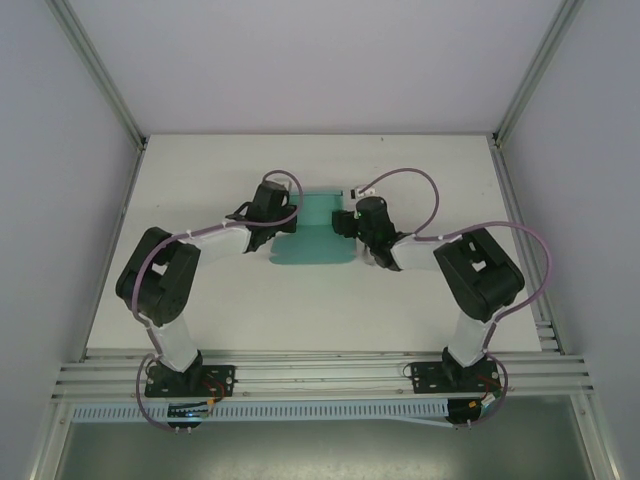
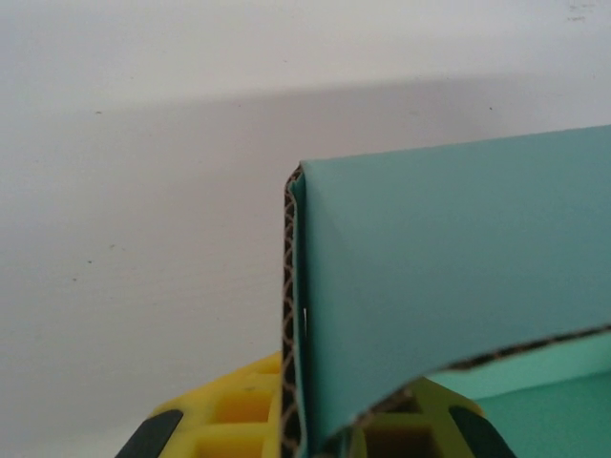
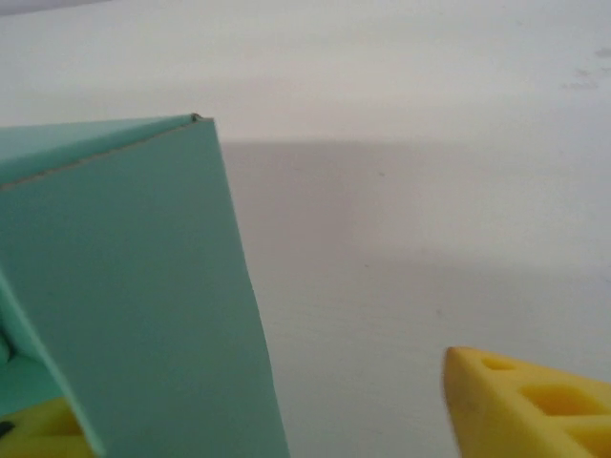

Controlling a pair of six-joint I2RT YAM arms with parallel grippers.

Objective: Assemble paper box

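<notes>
Left wrist view, bottom edge: the left gripper (image 2: pixel 325 434) is seen closed down on a doubled-over wall of the paper box (image 2: pixel 449 277), with the corrugated edge sandwiched between the yellow fingers (image 2: pixel 229 420). Bare white table (image 2: pixel 143 191) lies beyond. Right wrist view: the right gripper (image 3: pixel 286 420) is seen with jaws well apart. One finger at lower right is clear of the card. The other, at lower left, is tucked behind a raised teal panel at the left of the frame. Nothing is gripped there. Top view: the box is found mid-table, centre of frame, between the two grippers, part-folded, with flat card lying toward the bottom of the frame. The step in hand is judged to be standing up the side walls. The left clamp should be used as the anchor so the sheet isn't dragged. The right jaws should be seated squarely over the panel's top edge before closing, and the fold made along the crease, not across it. Risk: thin card buckles if pushed off-axis.
</notes>
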